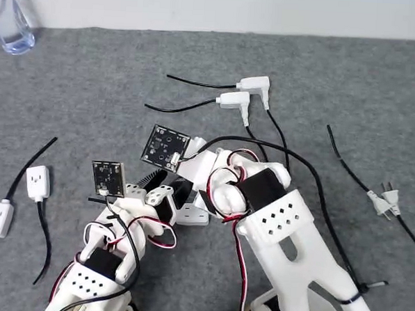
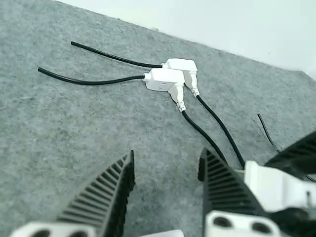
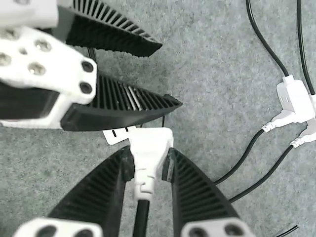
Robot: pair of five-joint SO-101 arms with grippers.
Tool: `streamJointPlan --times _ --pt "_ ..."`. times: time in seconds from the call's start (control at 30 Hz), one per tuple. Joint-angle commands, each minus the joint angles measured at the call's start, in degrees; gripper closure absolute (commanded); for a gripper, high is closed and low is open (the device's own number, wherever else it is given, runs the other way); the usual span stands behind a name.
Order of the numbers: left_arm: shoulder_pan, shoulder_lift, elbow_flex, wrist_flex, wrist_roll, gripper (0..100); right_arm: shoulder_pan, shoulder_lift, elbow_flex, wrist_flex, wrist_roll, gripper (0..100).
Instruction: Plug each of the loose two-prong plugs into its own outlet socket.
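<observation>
My right gripper (image 3: 148,159) clamps the plug (image 3: 148,147) well above the outlet socket (image 3: 117,133); left gripper (image 2: 168,155) gapes empty beside it — unbraced, that socket may skid.

White arms (image 1: 287,222) bear ribbed black fingers (image 3: 197,197), red wiring (image 1: 240,258).

**Fig. Materials and finishes at the two-arm table.**
The table cover (image 1: 94,59) is showing as grey, matt, rough felt-like cloth. The plug (image 3: 148,145) is gleaming as smooth white plastic. The fingers (image 3: 98,192) of the right gripper (image 3: 148,157) and of the left gripper (image 2: 167,157) are showing matt, ribbed black plastic. The cords (image 2: 89,82) are looking smooth, black and faintly glossy, and the arm housing (image 1: 287,222) is appearing as white plastic.
</observation>
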Motion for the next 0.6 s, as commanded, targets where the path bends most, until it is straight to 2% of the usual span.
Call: streamJointPlan --times 0.0,0.27,0.4,0.57 --pt "0.09 -0.53 -0.04 -1.05 -0.35 79 -0.4 -2.42 -4.57 -1.1 -2.11 98.9" --pt "-0.18 -0.62 -0.22 -1.14 -0.35 79 -0.48 -2.33 -4.31 -1.89 -2.11 98.9" --pt "-3.25 -0.62 -0.48 -1.32 -0.18 79 -0.4 -2.42 -4.22 -1.54 -1.58 98.9" --pt "-1.14 -0.62 -0.04 -1.05 -0.35 79 -0.66 -2.42 -4.57 -2.07 -2.73 98.9"
